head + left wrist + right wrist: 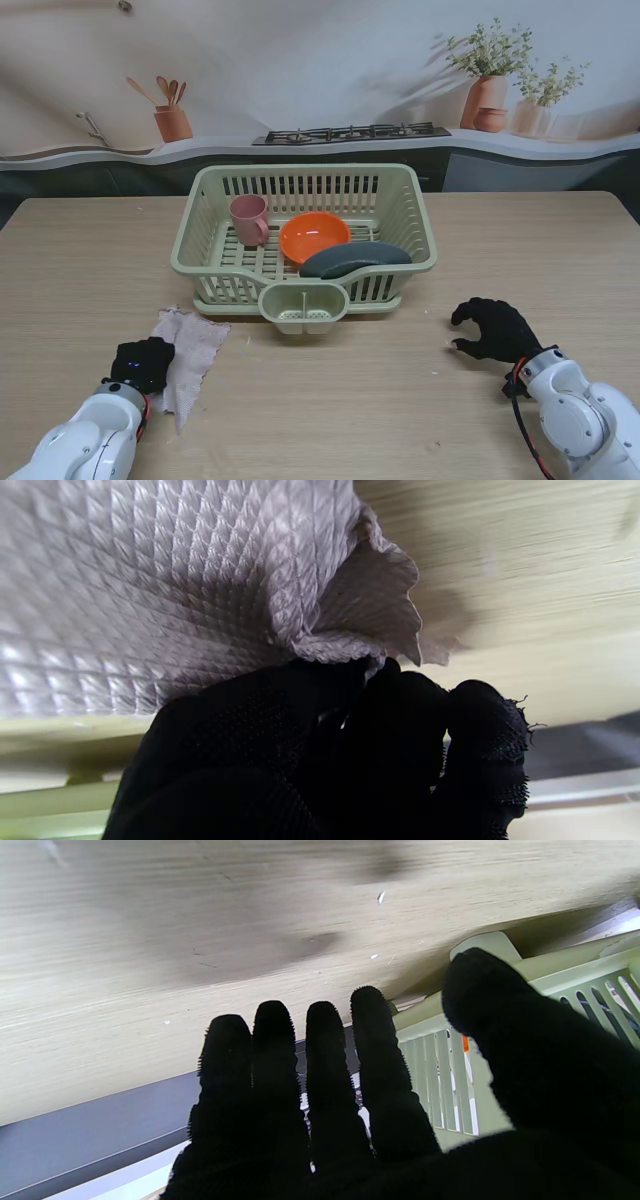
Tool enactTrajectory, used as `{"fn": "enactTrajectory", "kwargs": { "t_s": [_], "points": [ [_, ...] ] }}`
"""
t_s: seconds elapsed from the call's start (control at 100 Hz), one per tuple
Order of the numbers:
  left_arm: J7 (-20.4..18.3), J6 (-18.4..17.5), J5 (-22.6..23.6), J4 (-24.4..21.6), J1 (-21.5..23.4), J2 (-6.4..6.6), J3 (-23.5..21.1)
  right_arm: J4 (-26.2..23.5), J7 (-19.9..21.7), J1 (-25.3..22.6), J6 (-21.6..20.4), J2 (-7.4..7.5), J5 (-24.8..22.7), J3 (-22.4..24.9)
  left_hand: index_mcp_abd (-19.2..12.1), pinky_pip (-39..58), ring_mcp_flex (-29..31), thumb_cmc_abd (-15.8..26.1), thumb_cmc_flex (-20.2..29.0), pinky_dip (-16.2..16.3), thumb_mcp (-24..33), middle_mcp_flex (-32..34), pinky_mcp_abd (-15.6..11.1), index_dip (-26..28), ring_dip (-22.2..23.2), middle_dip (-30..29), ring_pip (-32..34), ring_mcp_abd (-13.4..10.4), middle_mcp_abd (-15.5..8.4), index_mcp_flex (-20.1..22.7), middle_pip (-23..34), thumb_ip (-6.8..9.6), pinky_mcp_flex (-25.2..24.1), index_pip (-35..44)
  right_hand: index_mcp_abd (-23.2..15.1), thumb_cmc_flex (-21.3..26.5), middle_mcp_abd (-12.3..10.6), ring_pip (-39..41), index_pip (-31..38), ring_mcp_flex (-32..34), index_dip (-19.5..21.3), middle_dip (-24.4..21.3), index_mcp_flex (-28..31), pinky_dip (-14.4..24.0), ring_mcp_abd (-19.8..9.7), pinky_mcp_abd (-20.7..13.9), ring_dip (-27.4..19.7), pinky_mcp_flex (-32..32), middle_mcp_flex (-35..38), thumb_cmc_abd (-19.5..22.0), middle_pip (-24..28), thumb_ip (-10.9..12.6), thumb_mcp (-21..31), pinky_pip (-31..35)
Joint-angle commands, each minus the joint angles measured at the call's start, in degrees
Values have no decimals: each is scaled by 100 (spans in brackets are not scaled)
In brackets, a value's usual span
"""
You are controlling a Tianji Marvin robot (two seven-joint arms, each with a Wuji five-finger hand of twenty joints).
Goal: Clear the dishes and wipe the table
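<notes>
Stand view, basket [415,215]: held the pink cup [249,219], orange bowl [314,237] and dark plate [355,259].
Cloth [190,352]: pale, quilted, crumpled, lying on the table [330,420] left of centre.
Left hand [142,363]: fingers closed, apparently pinching the cloth's edge.
Right hand [497,331]: fingers spread, holding nothing.
Wiping well: press flat, sweep evenly.

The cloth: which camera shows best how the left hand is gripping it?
The left wrist view: the cloth bunches into the left hand fingertips up close. The stand view shows the whole cloth lying on the table beside that hand. The right wrist view misses it.
</notes>
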Motion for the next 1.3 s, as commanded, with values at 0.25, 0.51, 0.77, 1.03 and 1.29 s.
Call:
{"fn": "enactTrajectory", "kwargs": {
  "t_s": [0.25,0.51,0.77,1.03,1.29],
  "points": [
    [-1428,282,-463,-151,-706,21,1006,-6,34,-21,-68,-14,-19,30,-1234,32,28,155,240,91,-51,77,433,-102,-68,26,124,-49,88,139,141,-114,70,31,27,131,51,-54,2,30,15,-7,3,-46,82,45,-30,-42,59,-149,-53,125,119,27],
    [-1908,748,-819,-151,-1118,81,1593,2,19,-21,-95,-15,-17,42,-1223,32,33,155,244,80,-46,73,433,-101,-76,21,127,-46,94,134,149,-115,94,46,28,130,58,-52,2,29,15,-7,0,-45,82,40,-29,-41,55,-151,-54,125,120,27],
    [-1617,677,-499,-81,-827,44,1243,0,24,-27,-100,-14,-21,50,-1201,33,37,150,256,79,-43,85,433,-117,-80,13,129,-23,112,145,149,-109,99,47,29,136,52,-51,6,31,17,-6,5,-45,79,40,-29,-44,62,-159,-50,125,122,26],
    [-419,565,-111,217,-290,-67,469,9,24,-13,-108,-12,-26,41,-1188,32,34,148,265,88,-44,82,433,-126,-81,14,130,-2,119,157,149,-104,96,43,39,131,53,-53,2,21,15,-5,-9,-44,82,40,-29,-48,54,-156,-49,125,122,27],
    [1179,473,-93,723,98,-190,-229,-2,41,-22,-68,-10,-35,26,-1175,31,16,149,276,102,-44,75,433,-133,-78,13,134,19,138,161,148,-100,70,30,32,139,60,-49,6,26,16,-4,-7,-41,82,42,-28,-55,55,-163,-45,125,125,29]
  ]
}}
